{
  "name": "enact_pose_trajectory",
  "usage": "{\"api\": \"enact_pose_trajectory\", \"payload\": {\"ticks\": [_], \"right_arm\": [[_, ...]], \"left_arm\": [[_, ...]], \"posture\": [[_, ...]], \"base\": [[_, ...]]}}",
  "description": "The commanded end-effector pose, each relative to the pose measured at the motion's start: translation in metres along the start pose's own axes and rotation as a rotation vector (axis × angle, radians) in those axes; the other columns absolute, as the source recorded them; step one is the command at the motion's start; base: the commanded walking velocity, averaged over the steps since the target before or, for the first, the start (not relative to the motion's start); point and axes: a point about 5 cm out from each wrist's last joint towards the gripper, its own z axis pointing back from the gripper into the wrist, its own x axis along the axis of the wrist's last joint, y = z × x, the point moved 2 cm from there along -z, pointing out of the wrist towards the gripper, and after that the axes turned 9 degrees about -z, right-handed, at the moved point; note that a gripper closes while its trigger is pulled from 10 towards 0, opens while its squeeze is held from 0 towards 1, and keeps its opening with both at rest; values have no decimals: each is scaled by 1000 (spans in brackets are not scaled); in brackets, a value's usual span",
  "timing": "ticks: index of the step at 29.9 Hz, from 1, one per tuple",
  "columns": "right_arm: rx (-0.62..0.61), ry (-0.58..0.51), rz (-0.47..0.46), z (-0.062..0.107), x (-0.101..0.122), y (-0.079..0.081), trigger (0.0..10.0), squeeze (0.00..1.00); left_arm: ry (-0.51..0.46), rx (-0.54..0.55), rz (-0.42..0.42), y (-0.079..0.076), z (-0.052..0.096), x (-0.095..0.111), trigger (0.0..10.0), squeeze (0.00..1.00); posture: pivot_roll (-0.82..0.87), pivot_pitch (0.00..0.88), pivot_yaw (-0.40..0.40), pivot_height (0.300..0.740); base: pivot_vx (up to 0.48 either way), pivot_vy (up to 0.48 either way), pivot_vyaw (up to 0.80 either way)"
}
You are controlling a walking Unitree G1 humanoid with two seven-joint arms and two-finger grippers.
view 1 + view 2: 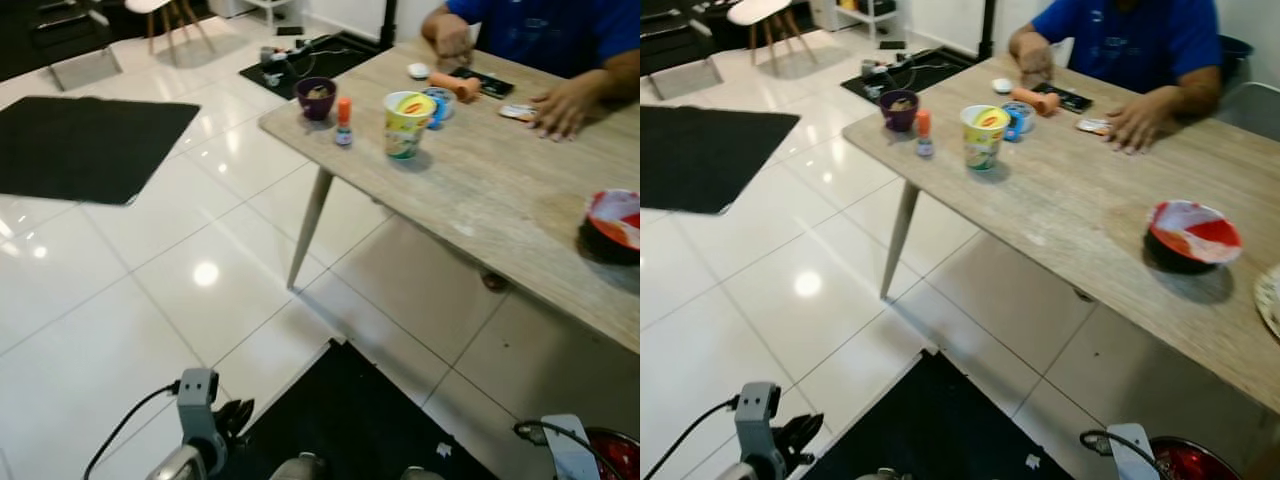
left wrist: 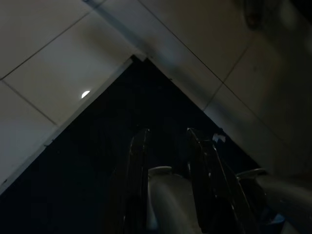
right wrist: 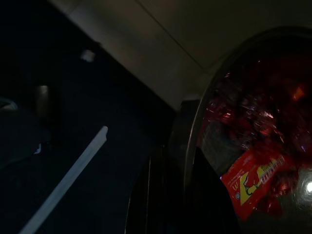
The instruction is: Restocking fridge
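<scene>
**Both arms low beside the table; red-filled container at the right gripper**

We find the left gripper (image 2: 165, 180) hanging low over a black floor mat (image 1: 350, 410), its fingers parted with nothing between them. The right gripper (image 3: 170, 195) sits clenched on the rim of a round container (image 3: 253, 146) packed with red wrappers. On the wooden table (image 1: 1090, 200) stand a yellow cup (image 1: 982, 135), an orange-capped bottle (image 1: 924, 133), a purple bowl (image 1: 899, 108) and a red bowl (image 1: 1192, 235). A person's hand (image 1: 1132, 125) rests at the far edge.
</scene>
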Motion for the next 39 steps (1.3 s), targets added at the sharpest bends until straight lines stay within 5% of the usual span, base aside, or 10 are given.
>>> {"api": "enact_pose_trajectory", "payload": {"ticks": [1, 12, 39], "right_arm": [[-66, 73, -49, 4, -23, -12, 10000, 0], [-75, 96, -35, 6, -30, -11, 10000, 0], [-84, 113, -37, 7, -36, -13, 10000, 0]], "left_arm": [[91, 52, 46, 4, 11, -24, 10000, 0], [219, 131, 77, 3, 23, -53, 10000, 0], [247, 120, 89, -6, 21, -59, 10000, 0]], "posture": [[0, 105, -6, 740], [-3, 99, -13, 740], [-13, 113, -18, 740]], "base": [[0, 0, -769], [0, 0, -769], [0, 0, -769]]}}
